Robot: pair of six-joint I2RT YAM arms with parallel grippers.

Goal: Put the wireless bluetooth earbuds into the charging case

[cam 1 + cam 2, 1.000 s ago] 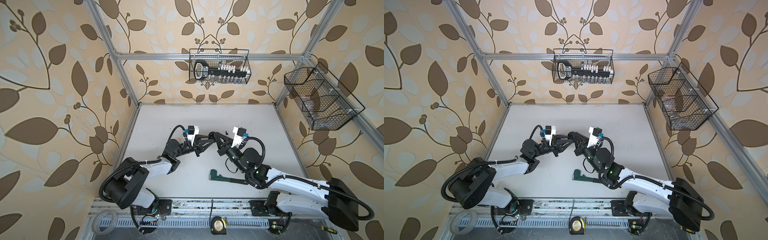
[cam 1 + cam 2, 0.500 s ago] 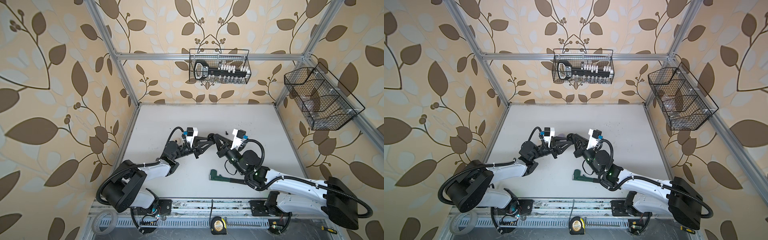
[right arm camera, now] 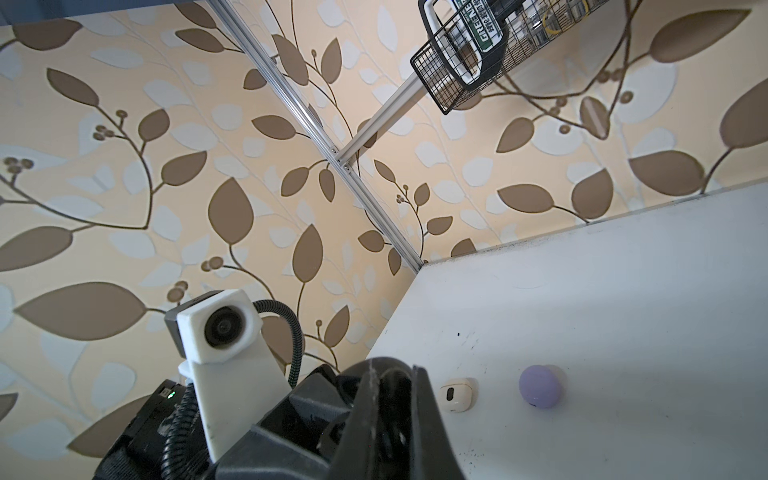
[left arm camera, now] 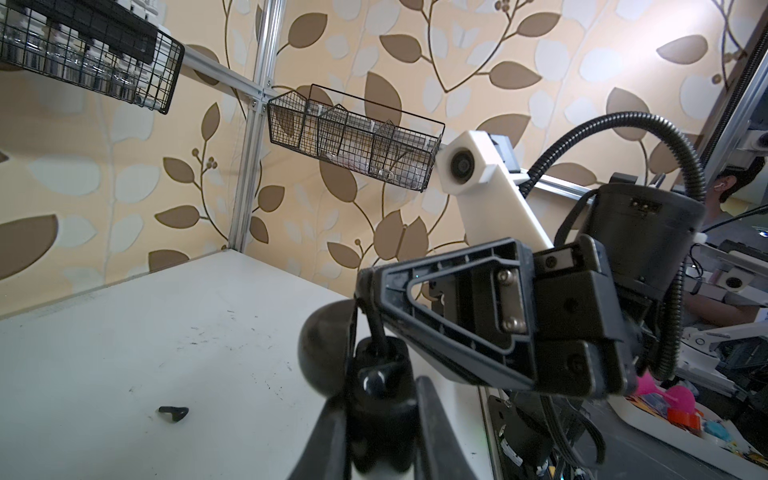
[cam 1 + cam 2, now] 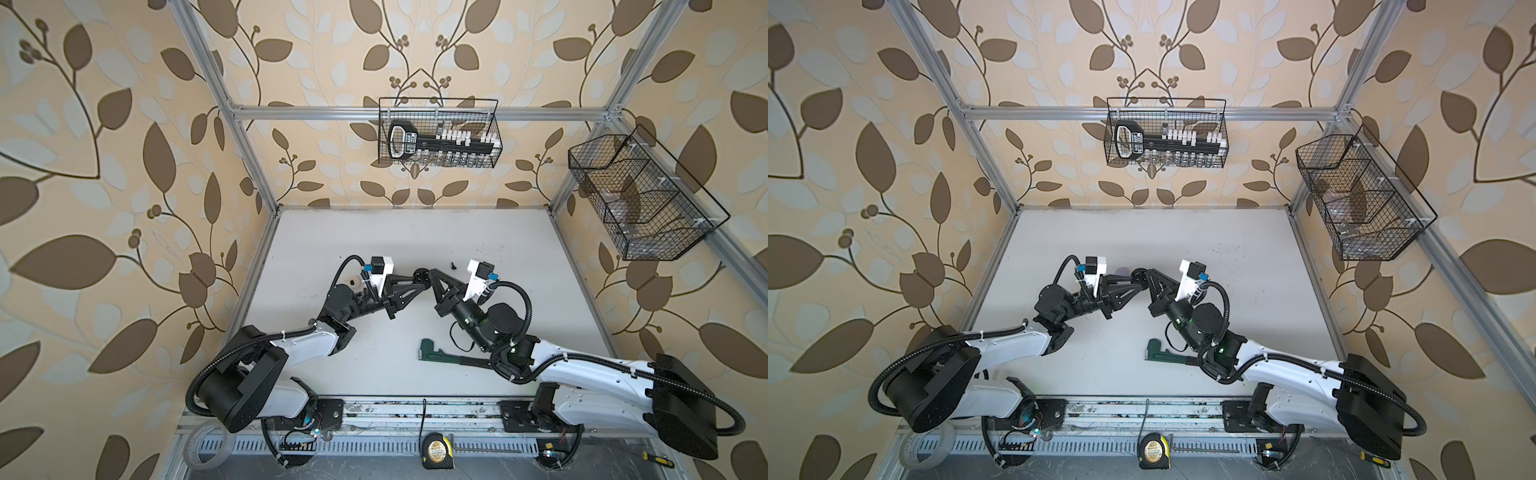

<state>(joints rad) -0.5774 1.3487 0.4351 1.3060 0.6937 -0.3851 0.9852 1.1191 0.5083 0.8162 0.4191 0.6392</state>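
My two grippers meet tip to tip above the middle of the table (image 5: 478,232). The left gripper (image 5: 417,277) (image 4: 380,399) is shut on an open black charging case (image 4: 378,428), whose round lid (image 4: 322,349) hangs open to one side. The right gripper (image 5: 431,275) (image 3: 395,370) comes down onto it, shut on a black earbud (image 4: 376,332) that stands in the case's mouth. Another black earbud (image 5: 453,264) (image 4: 173,412) lies loose on the table just behind the grippers. A white case (image 3: 457,394) and a lavender case (image 3: 540,386) (image 5: 1123,271) sit closed beyond the left wrist.
A dark green pipe wrench (image 5: 440,353) lies on the table in front of the right arm. Wire baskets hang on the back wall (image 5: 438,133) and the right wall (image 5: 640,199). A tape measure (image 5: 435,449) sits on the front rail.
Both grippers have drifted slightly toward the front together while staying tip to tip. Their grips look the same.
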